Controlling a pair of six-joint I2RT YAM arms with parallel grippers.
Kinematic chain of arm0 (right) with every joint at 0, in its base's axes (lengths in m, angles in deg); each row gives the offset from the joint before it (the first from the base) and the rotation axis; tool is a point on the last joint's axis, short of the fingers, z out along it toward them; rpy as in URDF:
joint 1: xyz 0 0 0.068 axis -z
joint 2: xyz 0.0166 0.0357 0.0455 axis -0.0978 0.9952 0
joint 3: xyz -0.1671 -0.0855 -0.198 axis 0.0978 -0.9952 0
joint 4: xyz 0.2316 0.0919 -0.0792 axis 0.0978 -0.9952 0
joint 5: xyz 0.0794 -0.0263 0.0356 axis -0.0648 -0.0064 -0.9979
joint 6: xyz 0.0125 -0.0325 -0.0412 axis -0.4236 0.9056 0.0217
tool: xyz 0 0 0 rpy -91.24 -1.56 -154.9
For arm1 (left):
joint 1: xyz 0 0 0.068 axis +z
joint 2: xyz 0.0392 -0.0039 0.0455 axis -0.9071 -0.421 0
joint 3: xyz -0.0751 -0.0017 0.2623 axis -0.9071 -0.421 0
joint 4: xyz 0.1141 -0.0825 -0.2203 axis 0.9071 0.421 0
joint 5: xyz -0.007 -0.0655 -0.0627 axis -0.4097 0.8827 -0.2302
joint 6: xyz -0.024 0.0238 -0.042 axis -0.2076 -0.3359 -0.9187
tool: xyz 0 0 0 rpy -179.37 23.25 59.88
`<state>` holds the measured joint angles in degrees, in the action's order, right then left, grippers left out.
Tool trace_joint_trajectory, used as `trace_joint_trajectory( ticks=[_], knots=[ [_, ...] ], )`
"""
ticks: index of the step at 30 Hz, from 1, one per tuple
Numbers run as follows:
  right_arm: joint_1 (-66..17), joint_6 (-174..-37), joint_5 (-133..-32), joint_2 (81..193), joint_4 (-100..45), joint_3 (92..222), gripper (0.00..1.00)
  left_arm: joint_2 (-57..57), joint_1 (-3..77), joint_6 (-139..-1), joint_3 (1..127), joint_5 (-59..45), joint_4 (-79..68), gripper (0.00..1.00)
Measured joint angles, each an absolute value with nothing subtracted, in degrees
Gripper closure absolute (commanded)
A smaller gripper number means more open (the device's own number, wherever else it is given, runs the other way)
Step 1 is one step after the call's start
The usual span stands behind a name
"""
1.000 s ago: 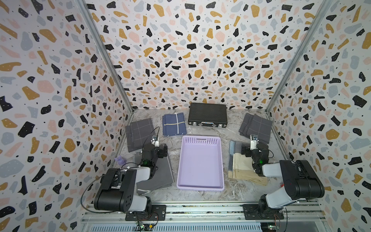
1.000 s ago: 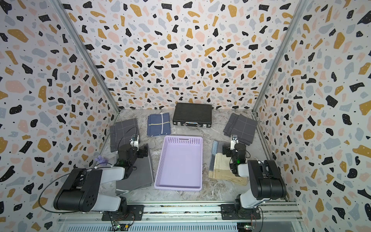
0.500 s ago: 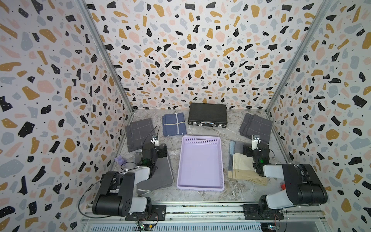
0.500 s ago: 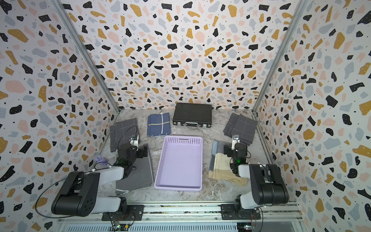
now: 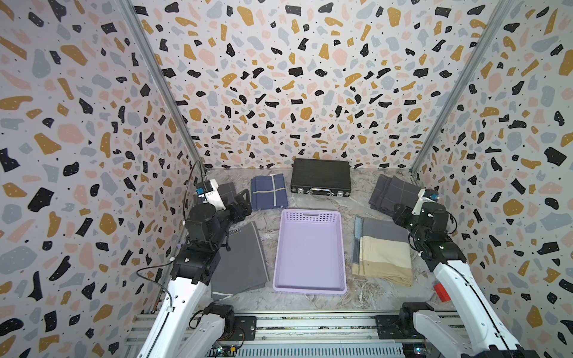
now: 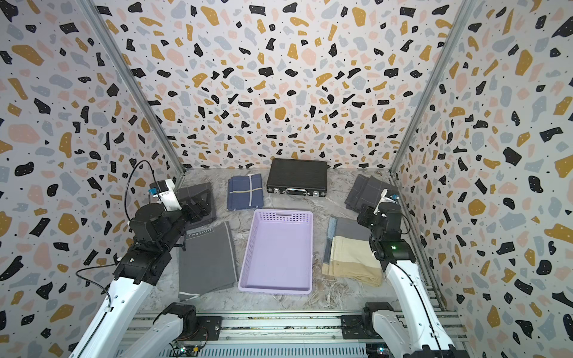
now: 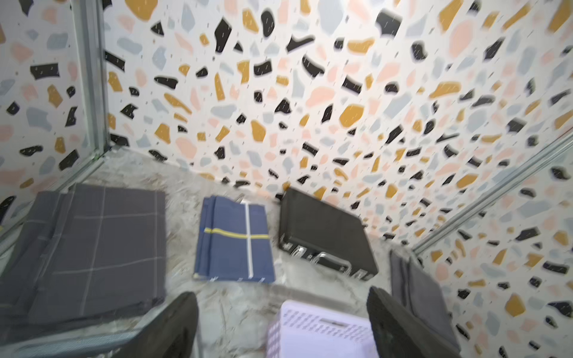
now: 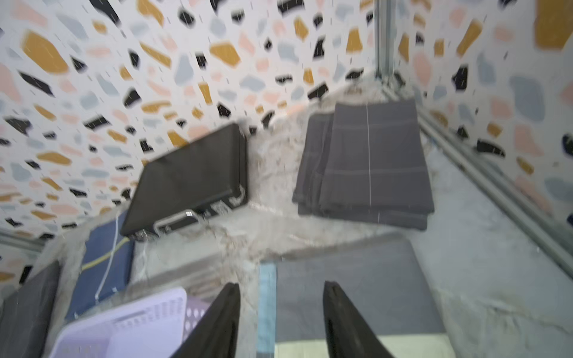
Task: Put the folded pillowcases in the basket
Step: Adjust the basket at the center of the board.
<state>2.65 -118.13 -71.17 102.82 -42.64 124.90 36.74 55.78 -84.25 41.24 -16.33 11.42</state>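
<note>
The lavender basket (image 5: 310, 214) (image 6: 283, 214) lies empty in the middle of the table, between my arms. A grey folded pillowcase (image 5: 245, 257) (image 6: 207, 257) lies left of it. Right of it lies a beige and grey one (image 5: 383, 251) (image 6: 350, 251). My left gripper (image 5: 245, 201) (image 6: 201, 208) (image 7: 280, 294) hovers open and empty above the far end of the grey one. The basket's far rim (image 7: 319, 328) shows between its jaws. My right gripper (image 5: 398, 214) (image 6: 362, 215) (image 8: 280, 285) hangs open and empty over the far end of the beige and grey pillowcase (image 8: 341, 279).
A black hard case (image 5: 321, 177) stands at the back wall. Left of it lies a navy folded cloth (image 5: 268, 192) (image 7: 235, 241). Grey checked cloths lie at the back left (image 7: 86, 248) and back right (image 5: 390, 192) (image 8: 366, 161). A small red thing (image 5: 441, 293) sits by the right wall.
Both arms have risen from low over the table and now reach further back. The jaws of both grippers stand somewhat narrower than before.
</note>
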Motion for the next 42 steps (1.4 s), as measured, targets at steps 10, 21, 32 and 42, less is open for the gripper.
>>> trace_joint_trajectory(
  ticks=[10,21,32,42],
  knots=[
    [-11.4,-117.5,-77.5,118.9,-64.5,133.0,0.57,23.2,32.7,-84.6,47.3,-14.6,34.2,0.98],
    [-19.4,-122.2,-85.8,122.0,-62.5,124.3,0.58,11.3,25.1,-83.7,54.6,-14.6,35.3,0.7],
    [-25.0,-124.3,-87.9,135.2,-57.8,134.4,0.59,8.6,24.5,-83.5,58.8,-13.4,35.4,0.63],
    [-29.7,-126.8,-77.1,134.5,-63.6,137.7,0.51,3.6,24.1,-83.3,64.2,-11.8,35.5,0.59]
  ],
)
